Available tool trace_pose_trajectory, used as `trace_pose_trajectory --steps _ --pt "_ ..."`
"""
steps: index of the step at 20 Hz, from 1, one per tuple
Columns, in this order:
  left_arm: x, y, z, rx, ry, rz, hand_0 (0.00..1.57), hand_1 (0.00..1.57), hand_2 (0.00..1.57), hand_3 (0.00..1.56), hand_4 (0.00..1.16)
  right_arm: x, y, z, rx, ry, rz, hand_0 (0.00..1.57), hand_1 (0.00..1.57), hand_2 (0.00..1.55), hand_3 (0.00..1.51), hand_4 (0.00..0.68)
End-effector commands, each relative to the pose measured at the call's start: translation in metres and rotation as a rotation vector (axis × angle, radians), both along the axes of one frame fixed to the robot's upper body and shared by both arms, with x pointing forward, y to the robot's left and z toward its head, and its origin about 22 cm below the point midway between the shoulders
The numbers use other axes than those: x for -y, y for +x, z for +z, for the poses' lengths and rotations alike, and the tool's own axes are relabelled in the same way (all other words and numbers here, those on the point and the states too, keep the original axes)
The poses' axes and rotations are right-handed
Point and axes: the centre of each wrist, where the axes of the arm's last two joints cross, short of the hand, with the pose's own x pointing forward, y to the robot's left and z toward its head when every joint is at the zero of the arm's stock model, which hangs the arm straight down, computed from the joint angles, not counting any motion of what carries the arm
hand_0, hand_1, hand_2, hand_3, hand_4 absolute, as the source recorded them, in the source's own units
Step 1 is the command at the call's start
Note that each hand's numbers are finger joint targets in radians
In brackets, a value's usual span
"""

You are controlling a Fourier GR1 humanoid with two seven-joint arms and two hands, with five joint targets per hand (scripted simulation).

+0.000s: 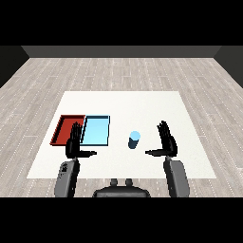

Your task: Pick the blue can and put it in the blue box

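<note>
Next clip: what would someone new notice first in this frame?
Probably the two black hands raised open over the white table, the left hand in front of the trays and the right hand further right. Between them stands the blue can, upright and untouched. The red tray and light blue tray lie side by side at left.

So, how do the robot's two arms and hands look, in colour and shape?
Both arms match. The left forearm and the right forearm are grey, smooth, rounded casings. Each ends in a black hand with slim fingers and a thumb: the left hand and the right hand. No cables or sleeves are visible, only small dark markings on the left forearm.
</note>
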Motion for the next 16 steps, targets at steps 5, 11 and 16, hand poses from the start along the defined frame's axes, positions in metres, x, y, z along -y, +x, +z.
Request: trace_pose_trajectory --steps 5,11,16 --pt "0.005 0.003 0.003 0.005 -0.025 0.021 0.0 0.0 0.0 0.0 0.0 0.0 -0.009 0.005 -0.027 -0.011 -0.021 0.0 0.0 0.0 0.0 0.0" --pt "0.001 0.008 0.005 0.019 -0.03 0.015 0.0 0.0 0.0 0.0 0.0 -0.003 0.003 -0.031 -0.098 0.04 0.025 0.0 0.0 0.0 0.0 0.0" --pt "0.006 -0.009 0.015 -0.007 -0.037 0.016 0.0 0.0 0.0 0.0 0.0 -0.015 0.017 -0.032 -0.128 0.06 -0.002 0.0 0.0 0.0 0.0 0.0"
